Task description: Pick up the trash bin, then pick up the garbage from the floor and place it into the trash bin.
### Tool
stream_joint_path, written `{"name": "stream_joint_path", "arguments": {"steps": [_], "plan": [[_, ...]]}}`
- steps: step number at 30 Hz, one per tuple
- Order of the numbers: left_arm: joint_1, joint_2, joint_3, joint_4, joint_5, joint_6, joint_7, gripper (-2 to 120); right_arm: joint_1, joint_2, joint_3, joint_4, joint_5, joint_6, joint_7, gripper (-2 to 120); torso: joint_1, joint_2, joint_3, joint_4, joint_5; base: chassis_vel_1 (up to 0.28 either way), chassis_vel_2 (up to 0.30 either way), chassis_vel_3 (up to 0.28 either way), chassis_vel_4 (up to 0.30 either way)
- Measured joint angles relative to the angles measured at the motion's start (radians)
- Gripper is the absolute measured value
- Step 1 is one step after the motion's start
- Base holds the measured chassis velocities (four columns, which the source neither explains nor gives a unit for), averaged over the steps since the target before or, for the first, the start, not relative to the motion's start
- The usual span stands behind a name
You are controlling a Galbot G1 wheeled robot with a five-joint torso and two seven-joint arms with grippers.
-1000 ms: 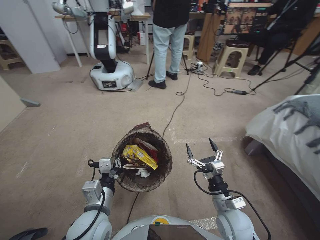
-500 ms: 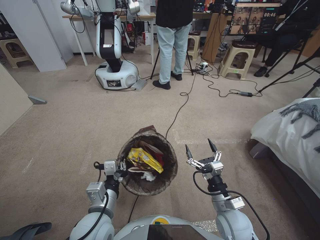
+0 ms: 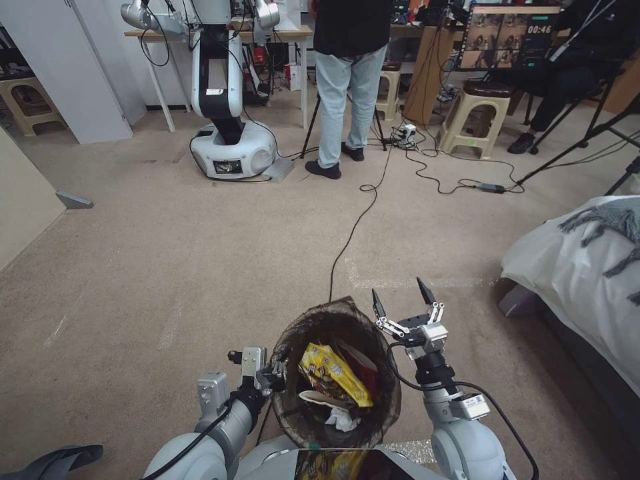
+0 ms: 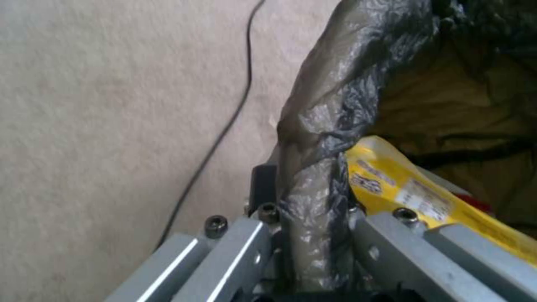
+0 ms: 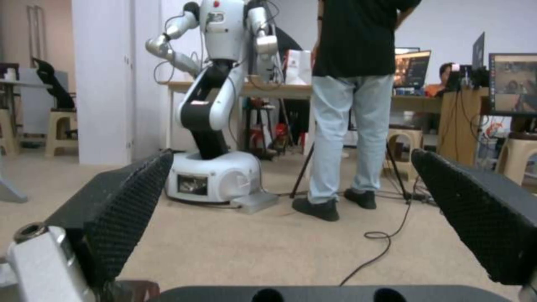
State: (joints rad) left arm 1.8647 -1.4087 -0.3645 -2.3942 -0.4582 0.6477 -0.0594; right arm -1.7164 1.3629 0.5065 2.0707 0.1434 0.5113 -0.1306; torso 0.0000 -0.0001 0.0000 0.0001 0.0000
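Note:
The trash bin (image 3: 383,393) hangs close in front of my body, its dark liner bag folded over the rim (image 4: 319,138). My left gripper (image 3: 275,379) is shut on the rim at the bin's left side, the liner pinched between its fingers (image 4: 380,235). Inside the bin lies garbage: a yellow snack wrapper (image 3: 333,375), red scraps and white tissue (image 3: 341,419). The yellow wrapper (image 4: 414,193) also shows in the left wrist view. My right gripper (image 3: 400,301) stands open just right of the bin's far rim, with nothing between its fingertips (image 5: 117,218).
A black cable (image 3: 347,233) runs across the carpet from the bin toward a person's feet. Another white robot (image 3: 230,143) stands at the back left. A bed with a white cover (image 3: 587,280) fills the right side. Stools and tripods stand at the back.
My left gripper has carried the bin to the right and closer to my body, now beside the right gripper. The right arm has not moved. The camera shifted slightly earlier.

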Motion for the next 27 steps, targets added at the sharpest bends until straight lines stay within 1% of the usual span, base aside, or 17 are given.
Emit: {"name": "stream_joint_path", "arguments": {"steps": [3, 7, 14, 16, 19, 27], "plan": [[0.000, -0.003, 0.007, 0.006, -0.008, 0.006, 0.001, 0, 0.001, 0.002, 0.000, -0.002, 0.003, 0.003, -0.005, 100, 0.000, 0.000, 0.000, -0.0001, 0.0000, 0.000, 0.000, 0.000, 0.000], [-0.013, -0.006, 0.008, 0.033, -0.016, 0.006, 0.007, 0, 0.000, 0.007, 0.000, -0.003, 0.007, 0.014, -0.016, 100, 0.000, 0.000, 0.000, 0.0000, 0.0000, 0.000, 0.000, 0.000, 0.000], [-0.055, -0.012, 0.013, 0.081, -0.068, 0.004, 0.018, 0, -0.009, 0.014, -0.004, -0.001, 0.005, 0.029, -0.033, 100, 0.000, 0.000, 0.000, -0.0001, 0.0000, 0.000, 0.000, 0.000, 0.000], [-0.075, -0.014, 0.013, 0.106, -0.081, -0.010, 0.035, 0, -0.012, 0.017, -0.006, 0.002, 0.002, 0.031, -0.039, 100, 0.000, 0.000, 0.000, -0.0002, -0.0001, 0.000, 0.000, 0.000, 0.000], [-0.091, -0.022, 0.009, 0.128, -0.090, -0.028, 0.042, 0, -0.009, 0.016, -0.015, 0.005, 0.000, 0.031, -0.047, 100, 0.000, 0.000, 0.000, -0.0001, 0.0000, 0.000, 0.000, 0.000, 0.000], [-0.126, -0.052, 0.002, 0.184, -0.095, -0.053, 0.042, 0, -0.006, 0.005, -0.027, 0.008, -0.001, 0.034, -0.060, 100, 0.000, 0.000, 0.000, -0.0001, 0.0000, 0.000, 0.000, 0.000, 0.000]]}}
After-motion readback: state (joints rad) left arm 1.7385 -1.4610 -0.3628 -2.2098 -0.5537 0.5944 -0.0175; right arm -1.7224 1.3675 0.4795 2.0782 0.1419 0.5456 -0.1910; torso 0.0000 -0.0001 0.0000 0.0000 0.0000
